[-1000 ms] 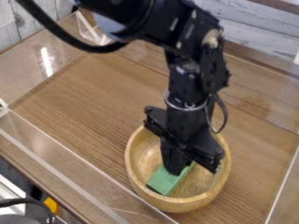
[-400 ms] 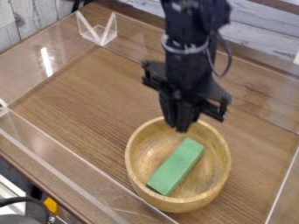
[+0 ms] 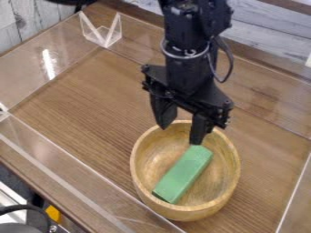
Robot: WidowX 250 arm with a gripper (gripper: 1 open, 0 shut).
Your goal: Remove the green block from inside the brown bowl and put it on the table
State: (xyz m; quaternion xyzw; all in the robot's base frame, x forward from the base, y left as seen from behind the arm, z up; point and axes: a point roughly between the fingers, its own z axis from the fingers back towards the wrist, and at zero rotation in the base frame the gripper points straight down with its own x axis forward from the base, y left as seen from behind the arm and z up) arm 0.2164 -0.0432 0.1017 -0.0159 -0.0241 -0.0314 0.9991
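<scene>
The green block (image 3: pixel 185 175) lies flat inside the brown bowl (image 3: pixel 145 169), slanting from lower left to upper right. The bowl sits on the table (image 3: pixel 97 100) near its front right. My gripper (image 3: pixel 184 121) hangs just above the bowl's far rim, pointing straight down. Its black fingers (image 3: pixel 201 129) stand spread apart with nothing between them, clear of the block.
Clear acrylic walls (image 3: pixel 36 146) run along the table's left and front edges. A small clear acrylic stand (image 3: pixel 102 28) is at the back left. The black arm (image 3: pixel 195 36) rises behind the bowl.
The gripper rose out of the bowl and away from the block, then its fingers spread apart. The green block stays lying in the bowl.
</scene>
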